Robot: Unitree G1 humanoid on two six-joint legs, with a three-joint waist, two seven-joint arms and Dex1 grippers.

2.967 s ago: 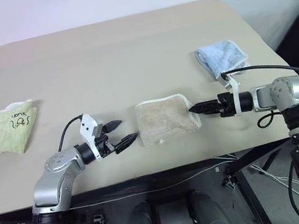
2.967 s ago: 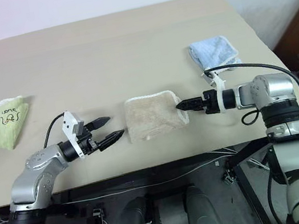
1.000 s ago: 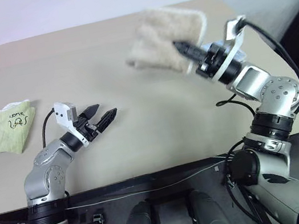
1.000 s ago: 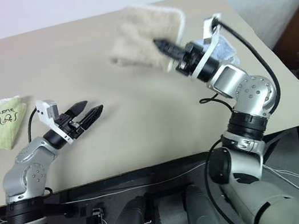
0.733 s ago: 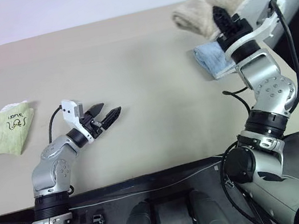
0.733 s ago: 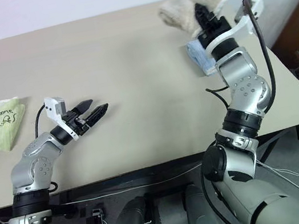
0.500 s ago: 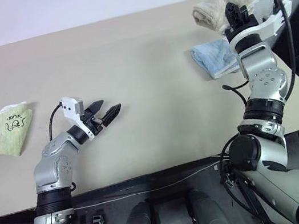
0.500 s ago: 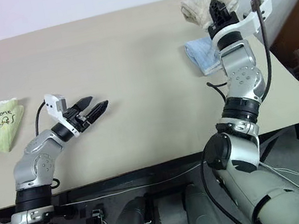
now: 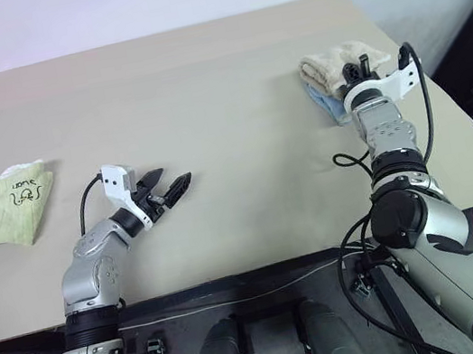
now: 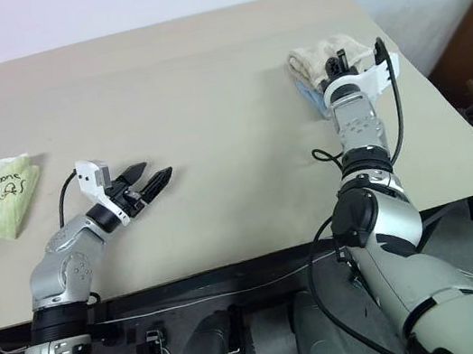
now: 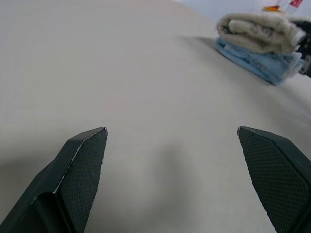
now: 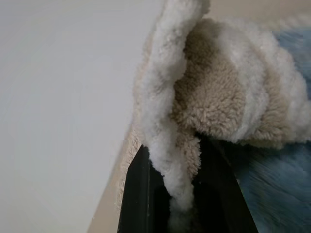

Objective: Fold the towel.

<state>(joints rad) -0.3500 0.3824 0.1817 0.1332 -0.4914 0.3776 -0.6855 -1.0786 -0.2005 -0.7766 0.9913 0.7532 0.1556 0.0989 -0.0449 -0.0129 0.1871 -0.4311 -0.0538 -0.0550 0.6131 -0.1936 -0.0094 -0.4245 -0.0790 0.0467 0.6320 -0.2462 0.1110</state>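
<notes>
The beige towel, folded into a thick bundle, rests on top of a folded blue towel at the table's far right. My right gripper is shut on the beige towel's near edge; in the right wrist view the fleece is pinched between the black fingers, with blue cloth beneath. My left gripper hovers open and holding nothing over the near left of the table. Its wrist view looks across the bare tabletop to the stacked beige towel and blue one.
A folded green towel with writing on it lies at the left edge of the tan table. The stack sits close to the table's right edge, beyond which the floor drops away.
My right arm swung the beige towel from high over the far right corner down onto the blue towel. The left arm has shifted a little, still open.
</notes>
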